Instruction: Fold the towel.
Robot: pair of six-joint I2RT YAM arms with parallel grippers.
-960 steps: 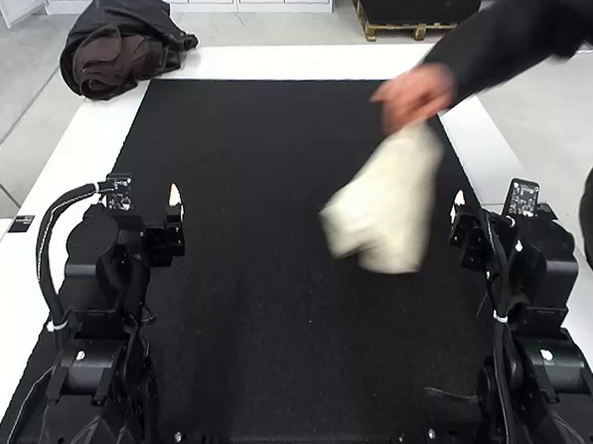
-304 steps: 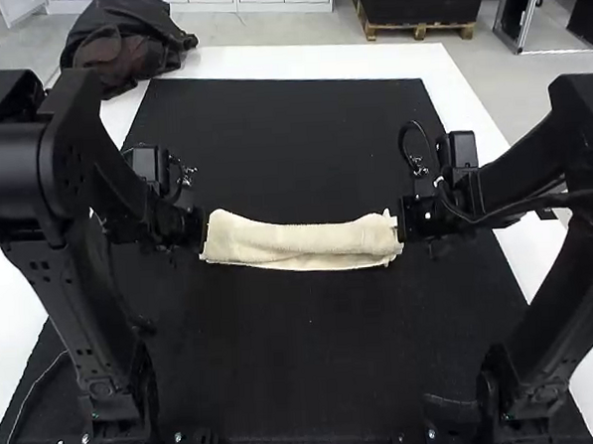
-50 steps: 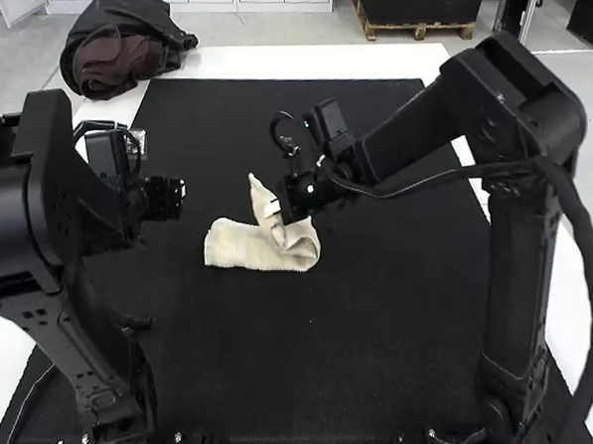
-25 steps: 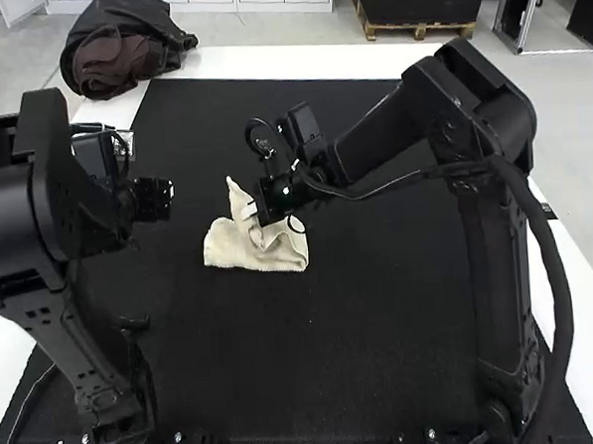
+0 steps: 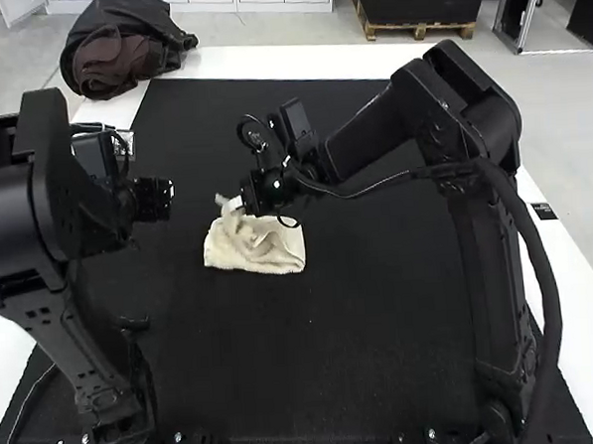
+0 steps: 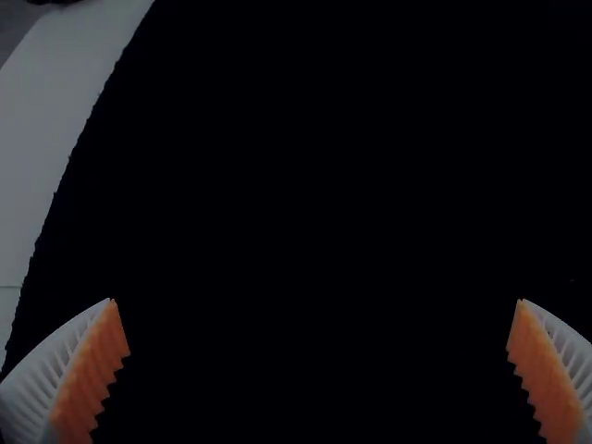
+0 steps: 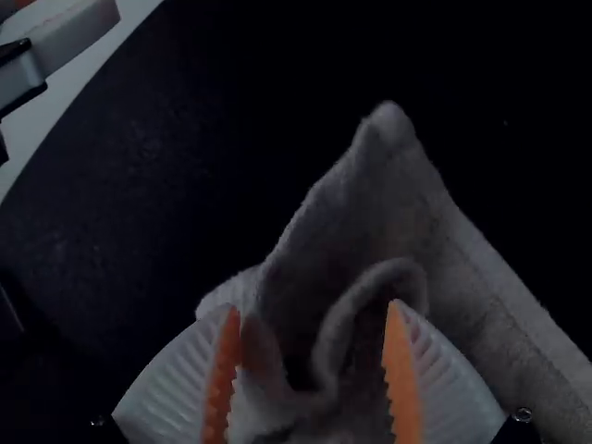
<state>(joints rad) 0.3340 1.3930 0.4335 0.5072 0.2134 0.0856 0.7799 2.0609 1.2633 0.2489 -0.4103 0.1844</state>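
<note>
In the high view we see the towel (image 5: pixel 274 247) on the black mat (image 5: pixel 314 370) that covers much of the worktop (image 5: pixel 298 61), a little left of the middle. It lies in a compact, rumpled bundle, with a bit of cloth standing up at the right end effector (image 5: pixel 234 204). We judge the step to be laying the folded-over part down on the rest. To do it well, we would bring that raised cloth down low, match its border to the layer below, then draw the fingers out level so they don't drag the fold. The right end effector hides some of the far edge, so we cannot tell how well the layers line up.

In the left wrist view the left end effector (image 6: pixel 315 301) has its fingers wide apart over the mat, with no cloth between them. We would keep it out of the way until the fold lies flat. The mat is too dark there for us to make out any texture.

In the right wrist view the fingers stand apart, a loose crumpled loop of towel between them. We would smooth that loop before adding another fold. Its shadowed inside is hard to read, and the underlying layers are hidden
</note>
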